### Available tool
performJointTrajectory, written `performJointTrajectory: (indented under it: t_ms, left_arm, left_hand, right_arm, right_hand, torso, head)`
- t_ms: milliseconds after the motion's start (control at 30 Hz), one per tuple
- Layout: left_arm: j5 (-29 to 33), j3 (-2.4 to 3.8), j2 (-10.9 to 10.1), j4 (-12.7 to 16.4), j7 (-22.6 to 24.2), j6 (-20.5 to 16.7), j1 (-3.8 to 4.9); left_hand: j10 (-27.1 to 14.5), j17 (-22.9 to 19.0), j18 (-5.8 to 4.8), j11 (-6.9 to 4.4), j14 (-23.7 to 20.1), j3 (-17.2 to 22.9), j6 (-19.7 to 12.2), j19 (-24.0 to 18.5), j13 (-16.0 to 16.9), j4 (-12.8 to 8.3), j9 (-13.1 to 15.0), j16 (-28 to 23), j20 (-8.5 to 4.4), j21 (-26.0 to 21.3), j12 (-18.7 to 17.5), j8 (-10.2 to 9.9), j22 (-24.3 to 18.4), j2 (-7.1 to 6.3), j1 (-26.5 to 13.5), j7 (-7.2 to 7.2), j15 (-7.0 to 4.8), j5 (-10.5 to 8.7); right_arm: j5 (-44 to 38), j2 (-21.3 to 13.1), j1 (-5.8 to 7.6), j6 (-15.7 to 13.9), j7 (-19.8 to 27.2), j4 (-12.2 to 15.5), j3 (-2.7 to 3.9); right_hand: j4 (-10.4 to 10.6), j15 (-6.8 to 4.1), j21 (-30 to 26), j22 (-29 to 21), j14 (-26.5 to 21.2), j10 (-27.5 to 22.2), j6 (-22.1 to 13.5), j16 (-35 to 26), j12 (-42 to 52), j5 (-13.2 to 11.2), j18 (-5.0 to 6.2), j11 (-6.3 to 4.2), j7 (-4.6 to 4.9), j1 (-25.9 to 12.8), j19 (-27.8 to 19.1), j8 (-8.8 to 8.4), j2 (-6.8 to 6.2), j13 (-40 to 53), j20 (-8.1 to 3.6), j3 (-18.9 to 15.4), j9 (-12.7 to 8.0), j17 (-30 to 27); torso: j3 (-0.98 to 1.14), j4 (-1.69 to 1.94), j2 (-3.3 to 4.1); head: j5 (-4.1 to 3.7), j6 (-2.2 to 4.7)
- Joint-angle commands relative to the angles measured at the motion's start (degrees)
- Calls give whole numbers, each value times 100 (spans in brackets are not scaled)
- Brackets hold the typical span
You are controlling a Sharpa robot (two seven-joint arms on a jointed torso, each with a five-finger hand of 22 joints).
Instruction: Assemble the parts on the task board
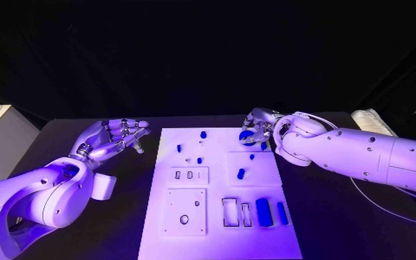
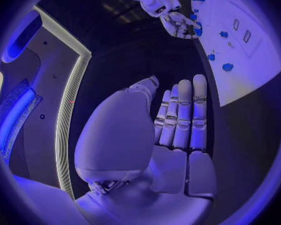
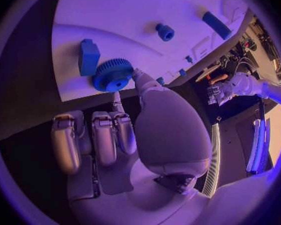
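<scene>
Right hand (image 3: 159, 130) fingers touch a blue gear (image 3: 113, 75) on the task board (image 1: 217, 236) — grasp unclear; left hand (image 1: 117, 136) released.

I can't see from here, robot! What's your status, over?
Left hand open, off the board. Right hand touching blue gear on task board. Nothing blocking.

The task board (image 1: 217, 224) looks like smooth matt white plastic, the toothed blue gear (image 3: 113, 74) like matt plastic (its rim finely ridged), both hands' (image 2: 178, 130) fingers glossy metal, and the black table (image 1: 333, 212) dull.
</scene>
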Motion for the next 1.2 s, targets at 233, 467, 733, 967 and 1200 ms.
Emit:
performJointTrajectory:
  t_ms: [233, 467, 733, 967, 1200]
  left_arm:
    - [22, 3, 16, -14, 44, 81, 5]
    - [22, 3, 29, -30, 43, 84, 5]
    - [22, 1, 41, -42, 39, 84, 5]
    - [22, 0, 54, -47, 37, 86, 5]
    - [22, 0, 65, -53, 36, 89, 5]
  left_hand:
    - [-46, -6, 77, -12, -25, 29, -28, -41, 7, -4, 8, -38, 16, 28, 1, 16, 5, -14, -51, 6, 16, -38]
    - [-46, -6, 77, -12, -25, 29, -28, -41, 7, -4, 8, -38, 16, 28, 1, 16, 5, -14, -51, 6, 16, -38]
    - [-46, -6, 77, -12, -25, 29, -28, -41, 7, -4, 8, -38, 16, 28, 1, 16, 5, -14, -51, 6, 16, -38]
    - [-46, -6, 77, -12, -25, 29, -28, -41, 7, -4, 8, -38, 16, 28, 1, 16, 5, -14, -51, 6, 16, -38]
    - [-46, -6, 77, -12, -25, 29, -28, -41, 7, -4, 8, -38, 16, 28, 1, 16, 5, -14, -51, 6, 16, -38]
  right_arm:
    - [147, -79, -14, -796, 524, 178, 3]
    - [210, -178, 3, -881, 585, 301, 32]
    - [207, -344, 35, -488, 415, 344, 47]
    - [160, -439, 38, -159, 258, 283, 45]
    - [140, -509, 35, -69, 217, 271, 42]
  right_hand:
    - [108, 46, 40, 1509, 587, 610, -44, 24, 12, 15, -38, 41, 5, -6, 600, 16, -57, 1507, 30, -58, -2, 1506]
    - [136, 48, 40, 1509, 587, 610, -52, 24, 12, 2, -38, 44, 7, -15, 600, 14, -61, 1507, 32, -80, -4, 1506]
    - [145, 49, 40, 1509, 587, 610, -52, 24, 12, 20, -38, 44, 6, 1, 600, 15, -59, 1507, 33, -84, -4, 1506]
    - [150, 50, 40, 1509, 587, 610, -54, 24, 12, 28, -38, 45, 7, 9, 600, 15, -64, 1507, 34, -90, -5, 1506]
    - [174, 53, 40, 1509, 587, 610, -79, 24, 12, 21, -38, 50, 14, 14, 600, 4, -88, 1507, 36, -121, -10, 1506]
  torso:
    - [-9, 31, 9]
    - [-12, 36, 13]
    - [-23, 53, 24]
    - [-24, 73, 37]
    - [-34, 100, 47]
  head:
    - [-34, 24]
    - [-54, 42]
    - [-109, 73]
    - [-155, 94]
    - [-176, 91]
